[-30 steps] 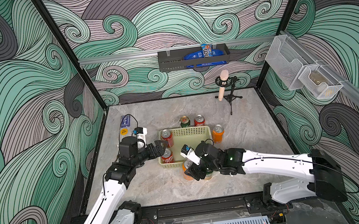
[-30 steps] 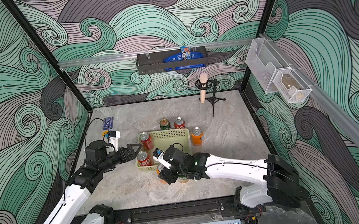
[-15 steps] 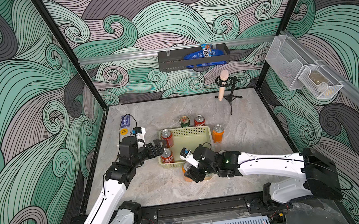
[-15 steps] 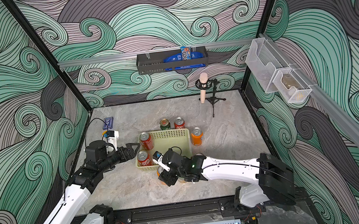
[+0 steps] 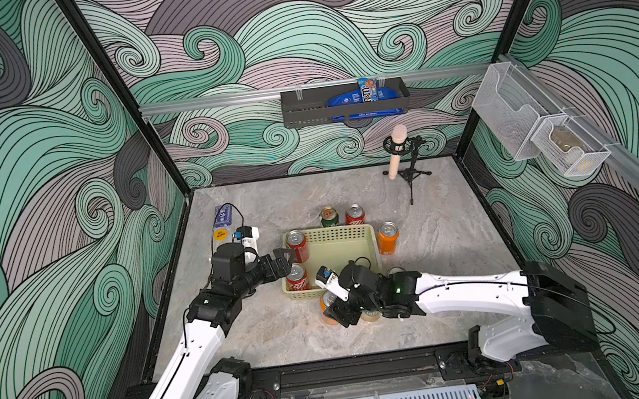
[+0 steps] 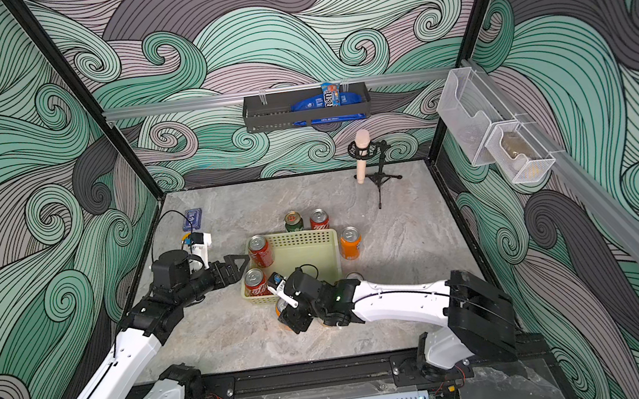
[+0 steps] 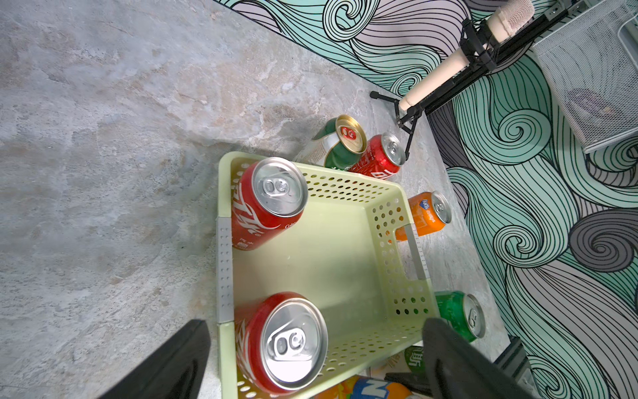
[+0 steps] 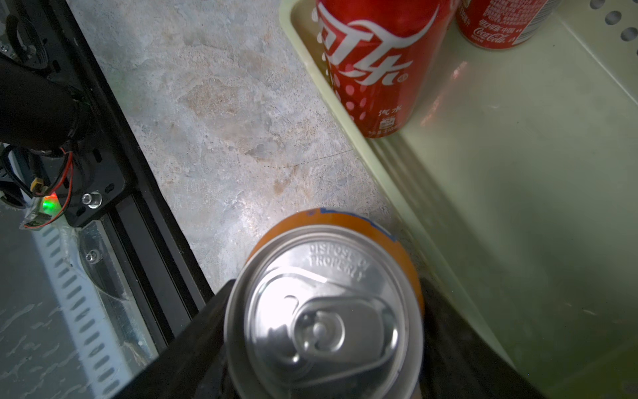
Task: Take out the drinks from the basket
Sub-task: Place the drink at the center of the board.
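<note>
Clock directions here, with 12 at the back wall in both top views. The basket (image 5: 344, 254) sits about mid-table (image 5: 437, 214), and only two drinks are in it, both upright against its 9 o'clock wall. The far red can (image 5: 298, 246) is in the 10 o'clock corner and the near red can (image 5: 296, 277) is in the 8 o'clock corner.

Outside, a dark green-gold can (image 5: 329, 217) and a third red can (image 5: 354, 215) stand side by side just behind the 12 o'clock wall. A loose orange can (image 5: 388, 237) is just off the 3 o'clock side. A bright green can (image 7: 459, 316) is by the 4 o'clock corner, mostly hidden under the right arm from above.

The right gripper (image 5: 337, 313) is clamped on the held orange can (image 8: 324, 311), just outside the basket's 6 o'clock wall. Its wrist view has black fingers (image 8: 193, 345) pressed to both sides of it. I can't tell whether that can is touching the table. A second dark green can (image 5: 371, 316) is right at its 3 o'clock, tucked under the gripper body.

The left gripper (image 5: 284, 260) is at the basket's 9 o'clock edge, spread wide. In its wrist view the near red can shows between the two fingers (image 7: 165, 366), and I can't tell if either one touches it
</note>
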Tool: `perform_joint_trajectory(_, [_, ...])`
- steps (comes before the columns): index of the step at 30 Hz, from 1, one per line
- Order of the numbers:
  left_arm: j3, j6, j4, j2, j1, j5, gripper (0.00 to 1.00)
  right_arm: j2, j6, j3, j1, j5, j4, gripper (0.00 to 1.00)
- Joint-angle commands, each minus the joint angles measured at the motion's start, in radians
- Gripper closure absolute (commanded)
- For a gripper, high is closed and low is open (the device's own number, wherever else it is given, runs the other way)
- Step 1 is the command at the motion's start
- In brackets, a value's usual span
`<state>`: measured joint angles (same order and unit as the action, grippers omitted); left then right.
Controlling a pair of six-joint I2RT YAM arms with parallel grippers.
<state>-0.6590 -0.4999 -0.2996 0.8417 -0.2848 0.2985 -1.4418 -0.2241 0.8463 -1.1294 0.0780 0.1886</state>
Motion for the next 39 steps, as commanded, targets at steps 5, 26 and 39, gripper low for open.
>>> perform_joint_trajectory(5, [-0.016, 0.020, 0.012, -0.012, -0.006, -0.010, 0.01, -0.014, -0.017, 0.018, -0.013, 0.011, -0.030, 0.46])
perform_joint_trajectory(26, [-0.037, 0.014, -0.022, -0.024, 0.001, -0.098, 0.01, 0.022, -0.018, 0.088, -0.021, 0.043, -0.029, 0.11])
perform_joint_trajectory(39, [-0.158, 0.037, -0.053, 0.060, 0.126, -0.168, 0.01, -0.005, -0.110, 0.322, 0.207, -0.085, -0.026, 0.02])
